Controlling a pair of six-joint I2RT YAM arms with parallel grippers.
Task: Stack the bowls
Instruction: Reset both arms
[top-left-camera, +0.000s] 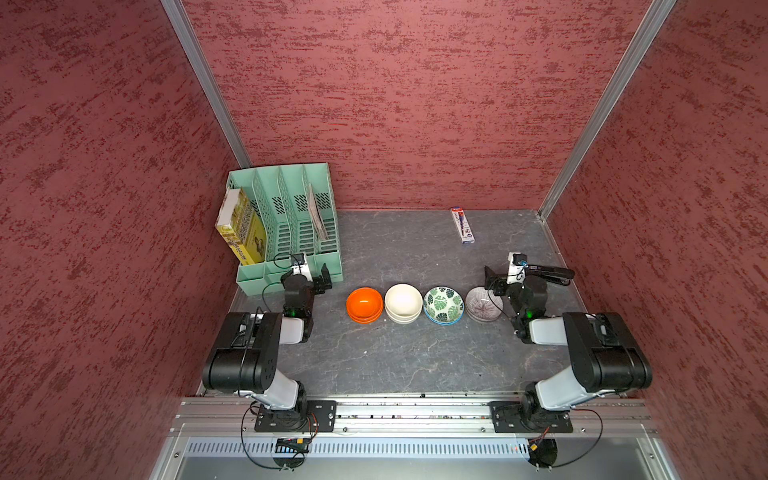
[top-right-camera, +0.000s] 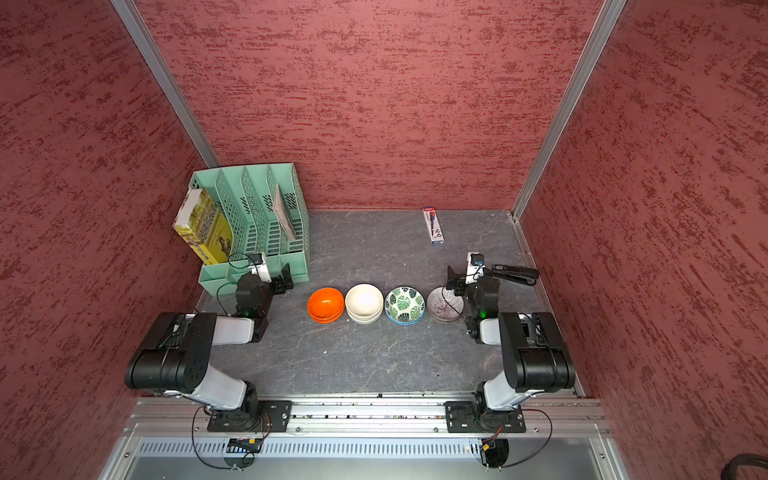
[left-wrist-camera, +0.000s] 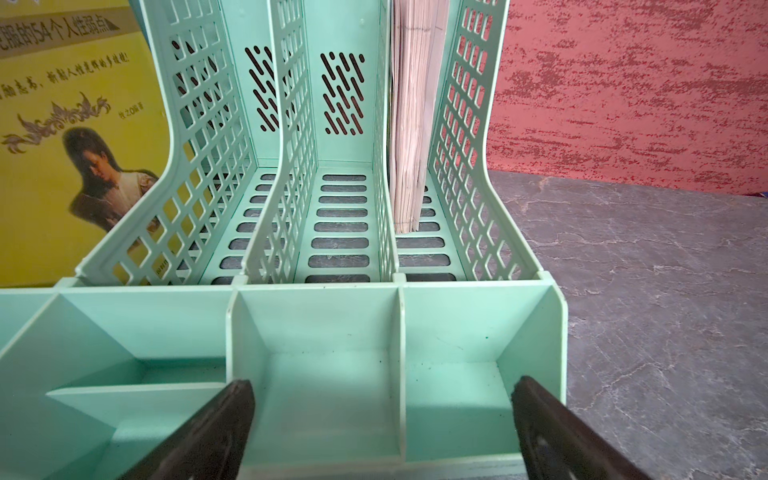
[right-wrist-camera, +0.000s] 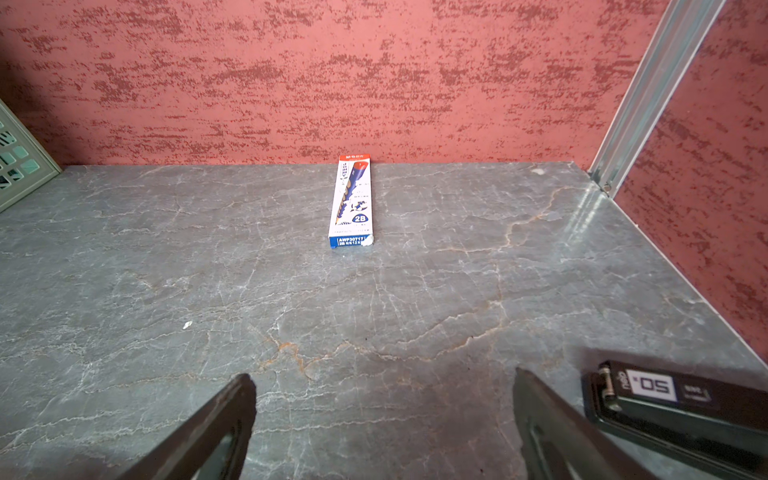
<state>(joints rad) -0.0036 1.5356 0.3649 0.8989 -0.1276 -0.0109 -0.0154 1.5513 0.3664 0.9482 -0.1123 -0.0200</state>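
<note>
Left claw (top-left-camera: 325, 277) and right claw (top-left-camera: 491, 275) gape, flanking the bowls (top-left-camera: 402, 301).

You have a dark grey, marble-veined worktop (top-left-camera: 395, 361). Across its middle, bowls sit in a straight row, each lot just beside the next: the orange bowls (top-left-camera: 364, 304) at the left end, then the cream bowls (top-left-camera: 403, 302), the leaf-print bowls (top-left-camera: 443, 304) and the purple bowl (top-left-camera: 482, 304) at the right end. The first three show a second rim underneath, nested; under the purple one you cannot tell. A mint-green file rack (top-left-camera: 266, 216) stands in the back left corner. A pencil box (top-left-camera: 462, 225) lies flat near the back wall, right of centre. A black stapler (top-left-camera: 548, 272) lies by the right edge, apart from the box.
</note>
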